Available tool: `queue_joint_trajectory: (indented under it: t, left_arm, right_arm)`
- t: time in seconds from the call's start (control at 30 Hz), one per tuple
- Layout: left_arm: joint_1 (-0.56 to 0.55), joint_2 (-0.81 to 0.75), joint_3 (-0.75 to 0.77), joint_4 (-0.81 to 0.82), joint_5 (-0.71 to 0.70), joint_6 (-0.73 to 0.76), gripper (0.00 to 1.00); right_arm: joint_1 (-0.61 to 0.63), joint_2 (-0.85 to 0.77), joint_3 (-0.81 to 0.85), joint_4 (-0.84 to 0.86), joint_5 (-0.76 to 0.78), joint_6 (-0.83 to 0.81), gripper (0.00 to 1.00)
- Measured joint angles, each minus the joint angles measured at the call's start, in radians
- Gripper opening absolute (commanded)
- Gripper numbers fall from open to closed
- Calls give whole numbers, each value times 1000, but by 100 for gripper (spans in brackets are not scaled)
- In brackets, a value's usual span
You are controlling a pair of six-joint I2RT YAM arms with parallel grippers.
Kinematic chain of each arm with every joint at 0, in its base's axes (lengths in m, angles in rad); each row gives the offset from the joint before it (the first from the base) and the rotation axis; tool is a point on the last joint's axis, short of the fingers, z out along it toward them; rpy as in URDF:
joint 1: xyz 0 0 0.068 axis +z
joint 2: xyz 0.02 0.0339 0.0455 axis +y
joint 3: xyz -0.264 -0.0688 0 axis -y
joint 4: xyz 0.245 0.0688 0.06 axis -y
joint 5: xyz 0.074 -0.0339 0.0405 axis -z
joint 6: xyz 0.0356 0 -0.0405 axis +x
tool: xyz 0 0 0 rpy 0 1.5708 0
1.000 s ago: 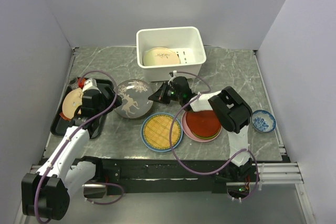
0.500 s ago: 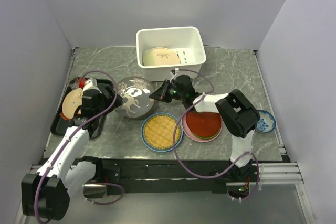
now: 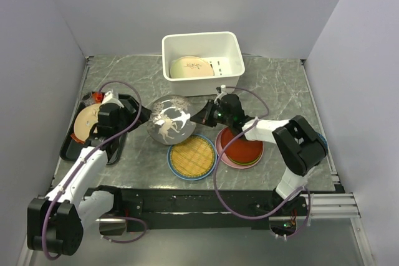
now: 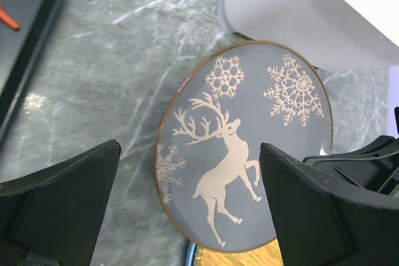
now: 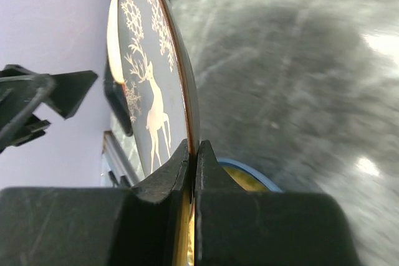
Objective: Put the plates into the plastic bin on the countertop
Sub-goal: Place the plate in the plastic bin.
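Done: cream plate (image 3: pixel 191 67) in bin (image 3: pixel 230 82), upper centre | In hand: grey deer plate (image 3: pixel 169 120) mid-frame, face up, pinched by right fingers (image 5: pixel 182 165) | left fingers (image 4: pixel 68 185) spread, empty | To go: woven disc (image 3: pixel 191 155), red stack (image 3: pixel 242 144) on worktop (image 3: pixel 274 79)

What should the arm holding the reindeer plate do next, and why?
Probably lift it a little higher and swing it back toward the white plastic bin. The right gripper is pinching the grey reindeer plate by its rim, tilted slightly, and the bin, with one cream plate inside, stands just behind it.
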Motion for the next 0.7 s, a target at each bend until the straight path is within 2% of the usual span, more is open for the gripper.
queue_joint_trajectory:
  t: [0.53,0.7]
  left_arm:
    - [-19,153,0,145,83,-26,99]
    - [-29,174,0,166,88,-29,99]
  right_arm:
    - [-82,-344,-162,-151,78,-100,0]
    - [-121,-407,-190,-196,82,-111,0]
